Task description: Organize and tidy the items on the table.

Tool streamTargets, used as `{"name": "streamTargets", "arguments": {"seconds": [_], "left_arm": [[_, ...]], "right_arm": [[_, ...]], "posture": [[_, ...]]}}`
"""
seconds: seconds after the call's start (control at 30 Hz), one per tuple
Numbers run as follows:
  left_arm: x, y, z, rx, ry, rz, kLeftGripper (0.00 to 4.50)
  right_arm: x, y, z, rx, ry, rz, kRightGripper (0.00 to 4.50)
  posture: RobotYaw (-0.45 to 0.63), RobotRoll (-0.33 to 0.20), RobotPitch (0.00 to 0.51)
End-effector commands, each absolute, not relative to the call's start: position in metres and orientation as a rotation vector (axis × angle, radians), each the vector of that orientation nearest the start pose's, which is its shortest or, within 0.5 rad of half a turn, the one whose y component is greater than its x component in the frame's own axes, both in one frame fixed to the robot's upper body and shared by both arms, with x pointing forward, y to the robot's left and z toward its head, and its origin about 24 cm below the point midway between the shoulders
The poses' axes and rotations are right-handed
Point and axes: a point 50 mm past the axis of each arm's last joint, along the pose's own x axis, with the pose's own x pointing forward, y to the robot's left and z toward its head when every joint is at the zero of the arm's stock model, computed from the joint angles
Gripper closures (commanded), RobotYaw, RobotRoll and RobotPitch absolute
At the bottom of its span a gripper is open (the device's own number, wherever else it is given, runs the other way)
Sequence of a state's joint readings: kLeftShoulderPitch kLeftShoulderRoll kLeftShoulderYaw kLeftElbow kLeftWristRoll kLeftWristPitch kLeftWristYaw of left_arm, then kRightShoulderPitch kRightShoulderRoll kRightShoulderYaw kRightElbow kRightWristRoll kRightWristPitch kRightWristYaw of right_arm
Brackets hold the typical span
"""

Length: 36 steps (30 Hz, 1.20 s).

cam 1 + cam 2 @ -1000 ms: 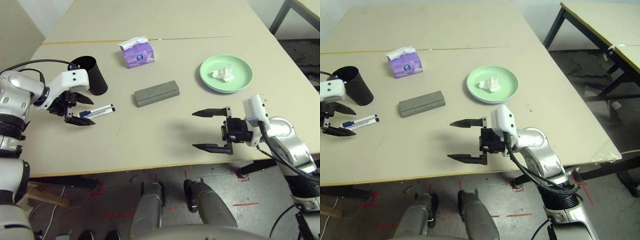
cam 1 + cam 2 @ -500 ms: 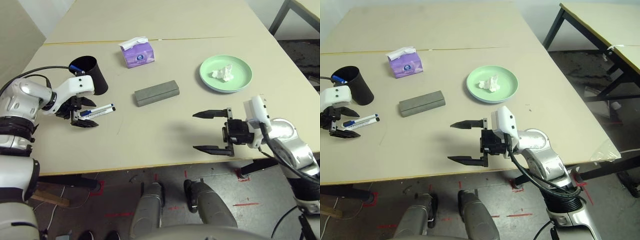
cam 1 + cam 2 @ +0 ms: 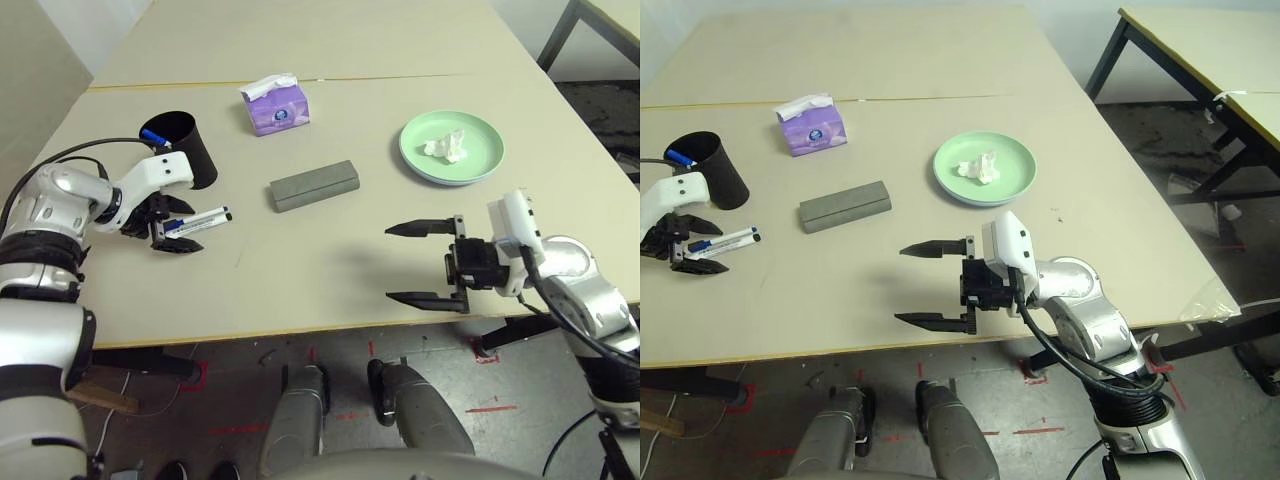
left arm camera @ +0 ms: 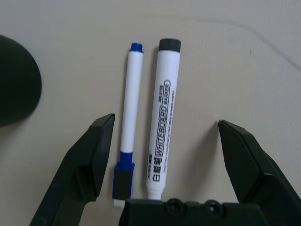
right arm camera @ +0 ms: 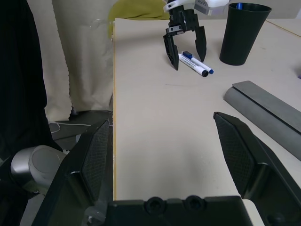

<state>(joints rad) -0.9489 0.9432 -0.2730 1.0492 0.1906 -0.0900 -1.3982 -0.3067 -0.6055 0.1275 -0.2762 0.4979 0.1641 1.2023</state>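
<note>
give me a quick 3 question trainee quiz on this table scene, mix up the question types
1. True or false: the left tool is shut on the two markers.
2. Multiple choice: what lies on the green plate? A) sunglasses B) a crumpled tissue C) a marker
3. Fill in: the grey case lies between the black cup and the ____.

Key
1. False. The left tool stands open, its fingers on either side of the blue-capped marker and the black-capped marker, which lie side by side on the table.
2. B
3. Green plate
</note>
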Motion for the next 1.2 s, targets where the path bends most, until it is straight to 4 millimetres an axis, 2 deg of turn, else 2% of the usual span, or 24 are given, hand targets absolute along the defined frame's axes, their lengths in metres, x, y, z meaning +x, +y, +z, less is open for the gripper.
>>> {"name": "streamTargets", "arguments": {"seconds": [0.03, 0.37, 0.5, 0.8, 1.2], "left_arm": [[0.325, 0.3335, 0.1668, 0.777, 0.813, -0.902, 0.04], [0.3223, 0.3325, 0.1599, 0.767, 0.878, -0.949, 0.04], [0.3215, 0.332, 0.1592, 0.745, 0.89, -0.96, 0.97], [0.3224, 0.33, 0.1606, 0.734, 0.877, -0.967, 4.1], [0.3214, 0.3292, 0.161, 0.711, 0.873, -0.981, 4.17]], "right_arm": [[0.2384, -0.1418, 0.1641, -0.33, -0.195, 1.5, 0.0], [0.238, -0.1407, 0.1674, -0.345, -0.207, 1.489, 0.0], [0.238, -0.141, 0.1678, -0.35, -0.209, 1.487, 0.0], [0.2388, -0.141, 0.1688, -0.358, -0.211, 1.486, 0.0], [0.2387, -0.1396, 0.1665, -0.36, -0.2, 1.496, 0.0]], "posture": [[-0.16, 0.0, 0.19], [-0.18, 0.0, 0.18], [-0.18, 0.0, 0.178], [-0.18, 0.0, 0.176], [-0.17, 0.0, 0.182]]}}
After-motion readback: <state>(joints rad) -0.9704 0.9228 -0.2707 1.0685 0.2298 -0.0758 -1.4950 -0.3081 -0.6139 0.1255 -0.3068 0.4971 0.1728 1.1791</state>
